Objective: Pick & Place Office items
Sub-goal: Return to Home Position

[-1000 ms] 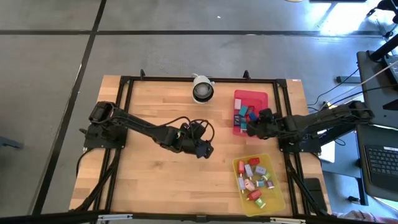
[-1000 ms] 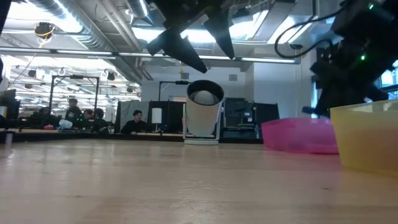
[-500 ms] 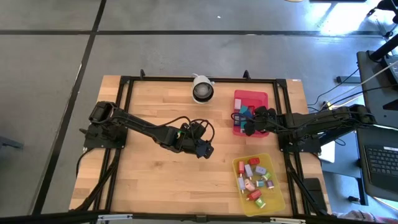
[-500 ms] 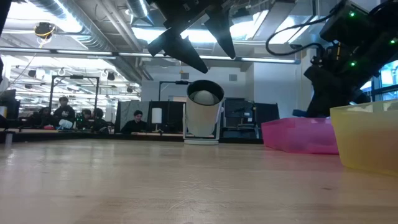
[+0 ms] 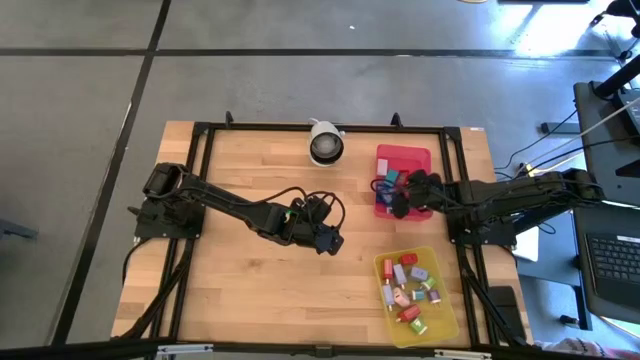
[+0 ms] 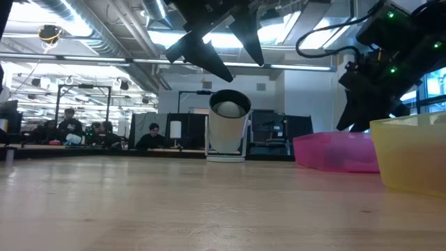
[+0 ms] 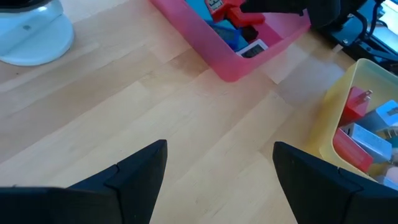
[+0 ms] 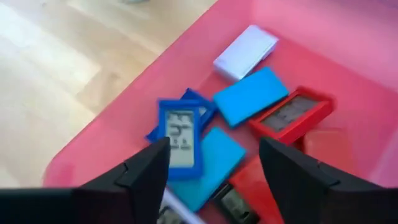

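Several office items lie flat in the red tray [image 5: 403, 152] at the table's far right: a labelled blue block [image 8: 179, 137], teal blocks [image 8: 252, 94], a red block [image 8: 289, 115] and a lilac-white one [image 8: 245, 53]. More blocks [image 5: 405, 290] fill the yellow tray [image 5: 448, 305] near the front right. My right gripper [image 8: 211, 180] hangs open just above the red tray's blocks, at its near left part [image 5: 394, 202], touching nothing. My left gripper [image 5: 325, 240] hovers open above the bare table middle [image 7: 221, 174].
A white round lamp [image 5: 324, 143] stands at the table's far edge, left of the red tray. Bare wood lies between my left gripper and both trays [image 7: 186, 106]. A black frame rims the table. People sit in the room beyond.
My right gripper has shifted slightly toward the table's left, staying over the red tray's blocks, and its wrist has rolled.
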Tool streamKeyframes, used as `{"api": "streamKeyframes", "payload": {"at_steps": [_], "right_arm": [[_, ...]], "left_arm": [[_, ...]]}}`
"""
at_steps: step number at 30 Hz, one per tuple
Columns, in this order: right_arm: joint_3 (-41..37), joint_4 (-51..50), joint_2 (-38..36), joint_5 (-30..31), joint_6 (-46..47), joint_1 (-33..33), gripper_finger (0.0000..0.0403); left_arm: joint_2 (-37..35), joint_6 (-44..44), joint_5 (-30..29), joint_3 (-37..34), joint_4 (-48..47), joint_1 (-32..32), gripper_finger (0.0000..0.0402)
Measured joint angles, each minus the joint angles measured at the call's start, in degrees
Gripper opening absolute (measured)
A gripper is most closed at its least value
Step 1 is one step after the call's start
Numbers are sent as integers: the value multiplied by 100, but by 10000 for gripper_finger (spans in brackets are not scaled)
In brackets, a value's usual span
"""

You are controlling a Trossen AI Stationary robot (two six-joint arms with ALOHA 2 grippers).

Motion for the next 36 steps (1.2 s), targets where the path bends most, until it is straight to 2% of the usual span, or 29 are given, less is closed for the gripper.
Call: {"api": "streamKeyframes", "payload": {"at_steps": [3, 8, 13, 16, 20, 25, 29, 32, 36], "right_arm": [[198, -9, 0, -436, -71, 0, 268], [826, -40, 0, -1246, -888, 1, 288], [1681, -216, 0, -1357, -1688, 0, 290], [2243, -684, 0, -1398, -1477, 4, 290], [2845, -936, -4, -1768, -1150, 81, 290], [3227, -939, -4, -2468, -2070, 81, 291], [3232, -964, 1, -3293, -2747, 90, 291], [3232, -993, -3, -3341, -2915, 77, 291], [3232, -1133, -124, -3313, -3367, -21, 291]], "left_arm": [[0, 0, 144, 0, 0, 0, 290], [0, 0, 367, 0, 0, 0, 290], [0, -2, 565, 0, 0, 0, 290], [0, -3, 605, 0, 0, 0, 290], [0, -5, 719, 0, 4, -19, 290], [2, -192, 750, 0, 135, -23, 290], [2, -165, 103, 0, 472, 11, 290], [-92, 264, -415, 0, 630, 12, 290], [-506, 691, -544, 0, 448, 4, 290]]}}
